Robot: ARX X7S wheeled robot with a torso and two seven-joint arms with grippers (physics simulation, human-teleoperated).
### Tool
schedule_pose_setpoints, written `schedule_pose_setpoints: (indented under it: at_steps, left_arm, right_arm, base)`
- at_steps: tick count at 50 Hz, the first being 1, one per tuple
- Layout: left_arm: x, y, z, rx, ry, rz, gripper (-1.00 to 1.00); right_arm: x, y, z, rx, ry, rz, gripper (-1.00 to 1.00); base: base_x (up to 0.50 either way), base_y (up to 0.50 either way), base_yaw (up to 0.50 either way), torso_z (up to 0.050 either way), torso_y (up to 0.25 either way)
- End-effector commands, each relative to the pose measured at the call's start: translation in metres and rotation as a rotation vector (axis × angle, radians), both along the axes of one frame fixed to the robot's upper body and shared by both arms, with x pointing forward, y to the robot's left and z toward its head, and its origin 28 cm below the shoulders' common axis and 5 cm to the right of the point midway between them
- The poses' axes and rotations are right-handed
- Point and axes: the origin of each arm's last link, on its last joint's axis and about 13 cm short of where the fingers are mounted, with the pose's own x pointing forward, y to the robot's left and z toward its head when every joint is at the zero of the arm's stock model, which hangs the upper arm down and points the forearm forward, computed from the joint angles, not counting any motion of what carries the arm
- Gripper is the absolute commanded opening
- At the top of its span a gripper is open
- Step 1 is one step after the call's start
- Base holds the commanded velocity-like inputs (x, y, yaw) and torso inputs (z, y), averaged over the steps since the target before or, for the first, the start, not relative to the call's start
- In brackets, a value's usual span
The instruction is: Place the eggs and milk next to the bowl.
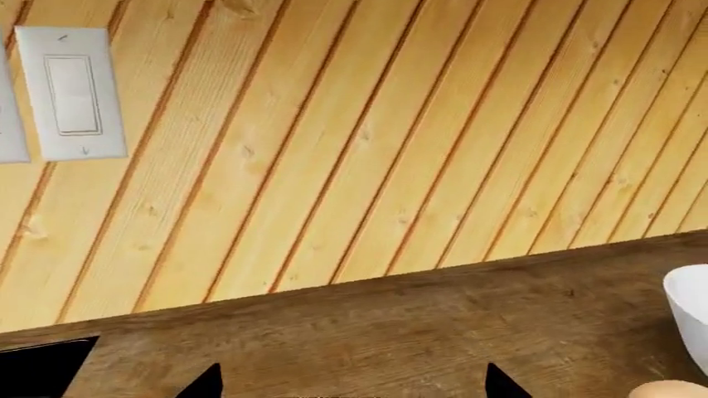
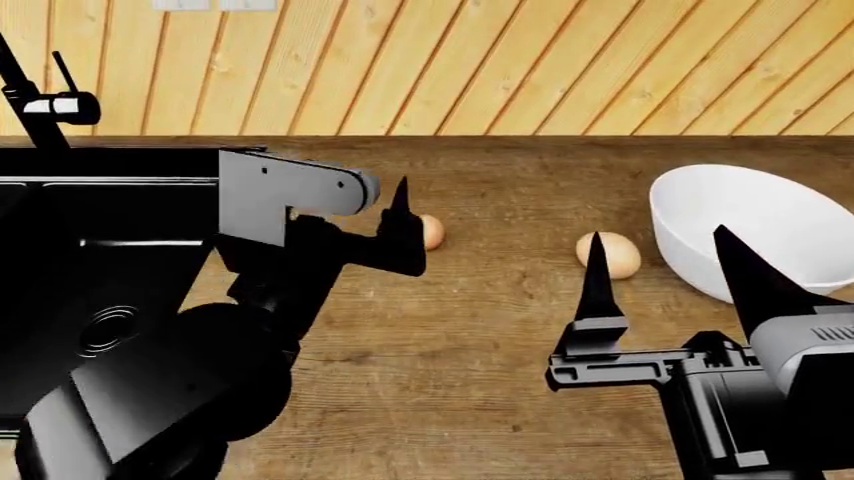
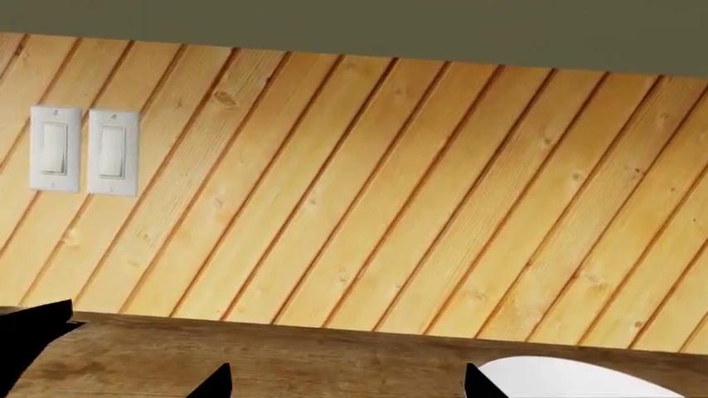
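Head view: bowl (image 2: 761,225) on wood counter (image 2: 454,340), far right; one egg (image 2: 610,252) just left of it, apart; 2nd egg (image 2: 431,232) mid-counter, partly hidden by L gripper (image 2: 400,235); L jaw gap can't be told. R gripper (image 2: 667,275) spread wide, empty, near bowl. Milk not seen.

Place: looking like a home kitchen.
Counter: a dark wooden worktop (image 2: 441,350) is running along the wall.
Wall: slanted pine panelling (image 3: 387,182) is carrying white light switches (image 3: 83,151).
Sink: a black basin (image 2: 94,260) and faucet (image 2: 40,100) are sitting at the left.
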Motion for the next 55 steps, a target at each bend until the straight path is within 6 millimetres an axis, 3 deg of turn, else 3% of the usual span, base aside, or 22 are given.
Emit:
schedule_pose_setpoints:
  at_steps: [1,12,32,55]
  left_arm:
    - [0.027,-0.013,-0.007,0.072,0.047,-0.035,1.00]
    - [0.042,-0.020,-0.013,0.086,0.077,-0.043,1.00]
    - [0.043,-0.029,-0.035,0.021,0.220,-0.021,1.00]
    - [0.061,-0.042,-0.054,0.002,0.291,-0.007,1.00]
  right_arm:
    - [0.001,0.000,-0.001,0.006,0.000,0.001,1.00]
    - [0.001,-0.001,-0.002,0.007,0.001,0.000,1.00]
    - [0.005,0.000,-0.005,0.006,0.012,0.003,1.00]
    - [0.009,-0.001,-0.009,0.013,0.022,0.004,1.00]
  base:
    - [0.00,0.00,0.00,0.000,0.000]
    - [0.00,0.00,0.00,0.000,0.000]
    - [0.00,0.00,0.00,0.000,0.000]
    - [0.00,0.00,0.00,0.000,0.000]
